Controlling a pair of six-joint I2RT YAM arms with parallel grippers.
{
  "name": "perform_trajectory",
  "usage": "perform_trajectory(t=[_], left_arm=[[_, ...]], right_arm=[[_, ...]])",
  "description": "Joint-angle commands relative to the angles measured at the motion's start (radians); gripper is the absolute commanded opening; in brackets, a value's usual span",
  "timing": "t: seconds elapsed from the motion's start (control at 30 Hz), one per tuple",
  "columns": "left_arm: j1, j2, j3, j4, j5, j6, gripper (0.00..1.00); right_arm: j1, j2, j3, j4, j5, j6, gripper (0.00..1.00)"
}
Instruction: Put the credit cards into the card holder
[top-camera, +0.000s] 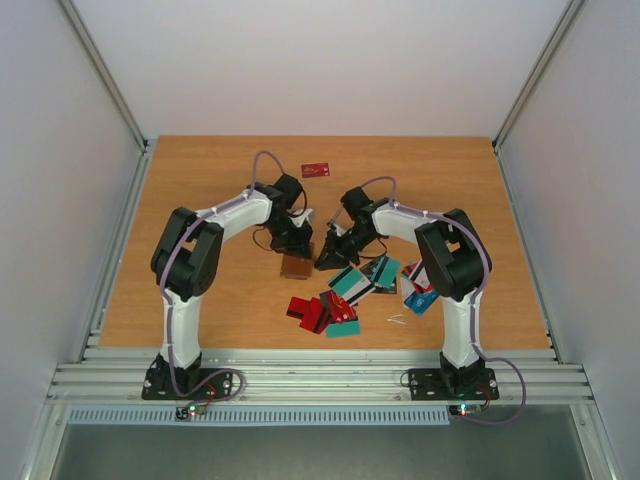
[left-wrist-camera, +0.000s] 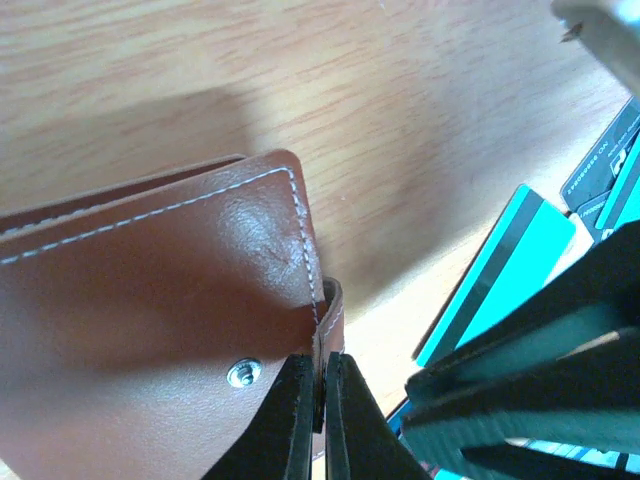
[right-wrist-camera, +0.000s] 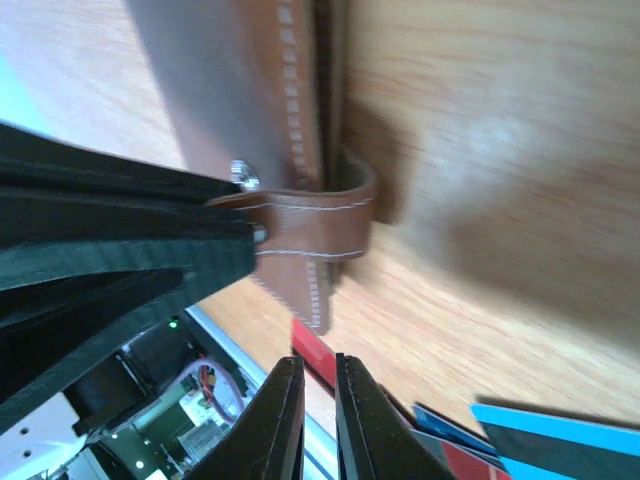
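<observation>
On the near side of the card holder, the credit cards lie loose on the table in an overlapping heap of red, teal, blue and white, some crossed by dark stripes. A red card lies just near of the holder. A teal card lies flat close to the holder's right side, and a few blue and white cards lie further off to the holder's right. The holder itself is brown and leather-like, with pale stitching, 1 small metal stud and a short strap that loops round its edge. The left hand is closed on that strap, its 2 fingers pinching the leather beside the stud, so the holder is in its grip. Whether any edge of the holder rests on the wood cannot be told. The right hand hangs just to the holder's right, apart from it. Its 2 fingers stand almost together, with only a thin slit between them and nothing seen in the slit. The edge of a red card shows just past its tips, and contact there cannot be judged. Beyond the holder, well apart from it, 1 dark red card lies alone.
</observation>
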Motion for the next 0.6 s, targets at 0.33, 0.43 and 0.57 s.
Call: perform_trajectory(t=[0.33, 0.43, 0.57], left_arm=[[0.057, 0.010, -0.024, 0.015, 0.008, 0.119, 0.02], [0.066, 0.005, -0.048, 0.042, 0.021, 0.116, 0.01], [0.081, -0.005, -0.096, 0.110, 0.057, 0.097, 0.00]], right_arm=[[-0.005, 0.054, 0.173, 0.037, 0.033, 0.070, 0.13], [-0.005, 0.086, 0.217, 0.040, 0.042, 0.092, 0.13], [-0.006, 0.127, 0.257, 0.059, 0.047, 0.131, 0.11]])
